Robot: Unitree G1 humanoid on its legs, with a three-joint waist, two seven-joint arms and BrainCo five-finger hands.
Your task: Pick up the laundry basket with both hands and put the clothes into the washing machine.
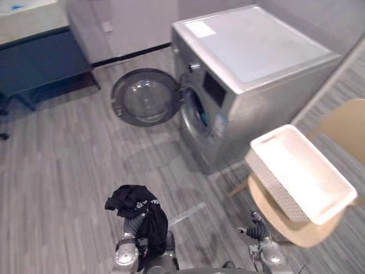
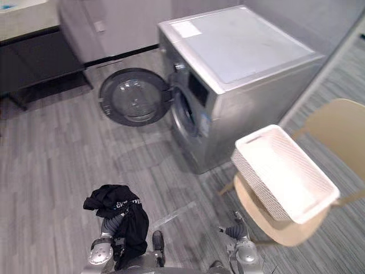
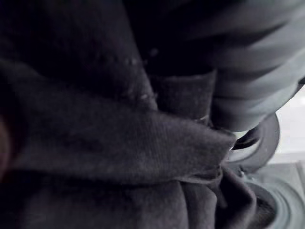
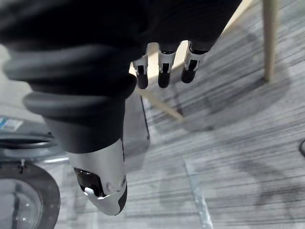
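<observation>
My left hand (image 2: 110, 224) under black garment (image 1: 140, 214), grip can't tell, white print on it too small to read, my right hand (image 4: 163, 67) slack, fingers straight, holding nothing, white laundry basket (image 1: 274, 182) on beige chair (image 1: 285, 227), washing machine (image 1: 256, 68) door (image 1: 145, 97) swung open, top label (image 1: 199, 28) illegible

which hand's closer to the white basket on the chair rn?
Right. The right hand hangs beside the chair, just short of the basket. The left hand, draped in a black garment, sits well off to the basket's left.
</observation>
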